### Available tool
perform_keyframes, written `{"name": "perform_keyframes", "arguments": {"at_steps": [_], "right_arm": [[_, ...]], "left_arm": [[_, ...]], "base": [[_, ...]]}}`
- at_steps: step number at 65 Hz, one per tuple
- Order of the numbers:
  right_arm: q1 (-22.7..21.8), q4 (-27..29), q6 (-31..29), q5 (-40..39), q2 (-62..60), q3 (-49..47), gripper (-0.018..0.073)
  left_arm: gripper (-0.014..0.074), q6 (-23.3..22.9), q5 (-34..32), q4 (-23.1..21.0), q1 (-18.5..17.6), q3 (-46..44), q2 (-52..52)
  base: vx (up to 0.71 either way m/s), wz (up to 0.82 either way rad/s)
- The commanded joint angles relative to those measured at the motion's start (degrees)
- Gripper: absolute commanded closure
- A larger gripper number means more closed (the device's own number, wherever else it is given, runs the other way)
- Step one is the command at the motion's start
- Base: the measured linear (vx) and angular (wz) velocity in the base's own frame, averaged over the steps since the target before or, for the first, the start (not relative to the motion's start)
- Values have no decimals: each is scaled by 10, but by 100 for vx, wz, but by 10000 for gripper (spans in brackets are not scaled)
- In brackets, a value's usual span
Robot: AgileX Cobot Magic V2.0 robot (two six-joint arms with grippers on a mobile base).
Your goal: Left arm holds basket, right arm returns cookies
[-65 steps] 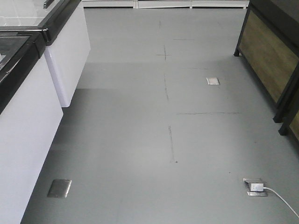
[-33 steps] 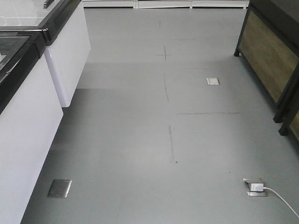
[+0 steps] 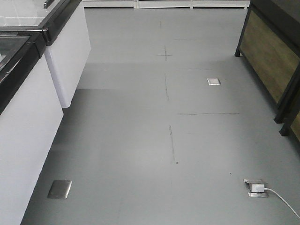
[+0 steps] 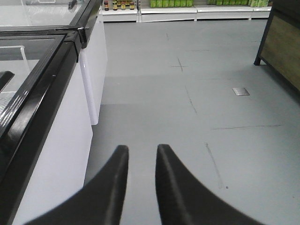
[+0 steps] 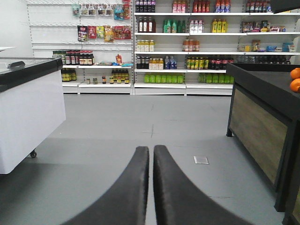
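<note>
no light blue plastic basket or dark blue cookie box shows ahead of the slightly parted, empty black left gripper [image 4: 142, 149] or the closed, empty black right gripper [image 5: 151, 150].

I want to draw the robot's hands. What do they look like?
Each hand is just two fingers. The left gripper has smooth black fingers, wide at the base and curving to rounded tips. The right gripper looks the same, a bit greyer. No cables, stickers or markings show on either.
</note>
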Motion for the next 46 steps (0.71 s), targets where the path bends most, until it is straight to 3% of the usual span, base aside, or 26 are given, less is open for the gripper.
{"name": "perform_keyframes", "arguments": {"at_steps": [1, 18, 40, 46], "right_arm": [[-1, -2, 1, -42, -6, 10, 565], [-1, -2, 1, -42, -6, 10, 565], [-1, -2, 1, -42, -6, 10, 565], [-1, -2, 1, -42, -6, 10, 565]], "left_arm": [[323, -2, -47, 0, 0, -20, 2], [144, 5, -48, 0, 0, -20, 2], [132, 1, -60, -1, 0, -20, 2], [132, -41, -26, -1, 1, -26, 3]], "base": [[0, 0], [0, 0], [0, 0], [0, 0]]}}
